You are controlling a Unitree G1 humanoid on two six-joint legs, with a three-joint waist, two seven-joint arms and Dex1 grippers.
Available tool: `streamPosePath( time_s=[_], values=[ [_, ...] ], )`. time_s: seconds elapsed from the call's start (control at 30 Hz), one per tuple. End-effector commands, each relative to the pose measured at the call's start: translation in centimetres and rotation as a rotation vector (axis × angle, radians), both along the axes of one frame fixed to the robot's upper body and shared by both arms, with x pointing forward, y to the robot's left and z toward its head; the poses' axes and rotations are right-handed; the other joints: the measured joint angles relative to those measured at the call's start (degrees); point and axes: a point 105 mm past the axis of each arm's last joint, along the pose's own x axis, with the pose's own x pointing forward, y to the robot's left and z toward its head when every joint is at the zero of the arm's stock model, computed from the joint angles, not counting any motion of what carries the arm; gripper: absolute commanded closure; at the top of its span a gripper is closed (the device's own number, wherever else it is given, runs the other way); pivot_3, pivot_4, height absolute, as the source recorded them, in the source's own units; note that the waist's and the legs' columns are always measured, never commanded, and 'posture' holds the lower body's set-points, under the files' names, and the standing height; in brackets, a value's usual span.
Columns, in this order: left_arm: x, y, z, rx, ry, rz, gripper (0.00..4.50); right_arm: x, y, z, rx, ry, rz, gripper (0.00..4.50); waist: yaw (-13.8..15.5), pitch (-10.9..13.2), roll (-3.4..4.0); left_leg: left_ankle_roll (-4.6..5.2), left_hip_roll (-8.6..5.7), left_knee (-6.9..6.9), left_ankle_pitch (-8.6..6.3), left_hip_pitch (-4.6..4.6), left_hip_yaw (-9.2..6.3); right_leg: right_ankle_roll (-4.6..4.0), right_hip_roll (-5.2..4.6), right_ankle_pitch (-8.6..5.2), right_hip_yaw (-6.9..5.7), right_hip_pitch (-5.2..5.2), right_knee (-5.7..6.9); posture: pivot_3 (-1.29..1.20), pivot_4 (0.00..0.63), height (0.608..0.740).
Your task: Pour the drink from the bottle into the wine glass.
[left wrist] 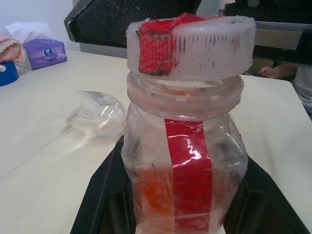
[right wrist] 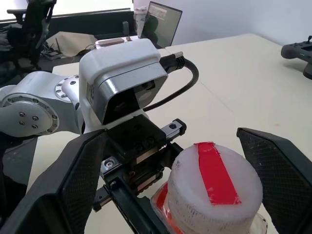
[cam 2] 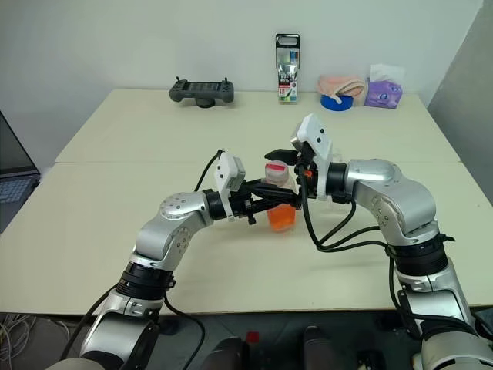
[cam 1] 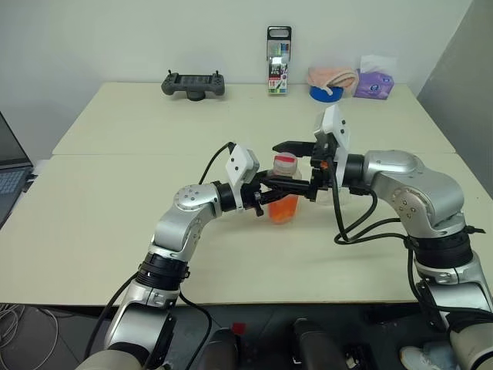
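Observation:
My left gripper (cam 1: 271,190) is shut on the body of the bottle (cam 1: 283,193), a small clear plastic one held upright just above the table. The bottle has a pinkish-white cap (right wrist: 214,187) and a red label strip (left wrist: 187,168). The orange drink (cam 1: 283,209) fills its lower part. My right gripper (right wrist: 214,180) comes in from the right and is open, one finger on each side of the cap with a gap to it. The wine glass (left wrist: 95,114) shows as a clear rounded bowl on the table to the right of the bottle; its stem is hidden.
A black game controller (cam 1: 193,83), a tall marker pack (cam 1: 278,62), a pink cloth on a blue roll (cam 1: 331,79) and a purple tissue pack (cam 1: 373,82) line the far edge of the table (cam 1: 115,223). A laptop (cam 1: 11,173) sits off its left side.

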Motion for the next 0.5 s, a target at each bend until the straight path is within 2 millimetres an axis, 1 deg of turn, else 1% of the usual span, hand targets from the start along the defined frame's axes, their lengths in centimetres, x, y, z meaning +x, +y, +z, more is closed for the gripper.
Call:
streamPosePath(
  time_s=[0.03, 0.3, 0.5],
  values=[
    [-0.16, -0.11, 2.24, -0.038, -0.084, -0.002, 2.81, -0.98, 0.91, 0.70, -0.006, -0.038, 0.089, 0.00, 0.0, 0.0, 0.00, 0.00, 0.00, 0.00, 0.00, 0.00, 0.00, 0.00, 0.00, 0.00, -0.01, 0.00, 0.00, 0.00, 0.150, 0.740],
    [-0.16, -0.15, 2.26, -0.038, -0.086, -0.001, 2.81, -0.49, 1.38, 0.64, -0.024, -0.050, 0.124, 0.00, 0.0, 0.0, 0.00, 0.00, 0.00, 0.00, 0.00, 0.01, 0.00, 0.00, 0.00, 0.00, -0.01, 0.00, 0.01, 0.00, 0.150, 0.740],
    [-0.20, -0.06, 2.26, -0.038, -0.086, 0.003, 2.81, -0.11, 1.26, 0.28, -0.045, -0.052, 0.149, 0.00, 0.0, 0.0, 0.00, 0.00, 0.00, 0.00, 0.00, 0.01, -0.01, 0.00, 0.00, 0.00, -0.01, 0.00, 0.01, 0.00, 0.150, 0.740]
  ],
)
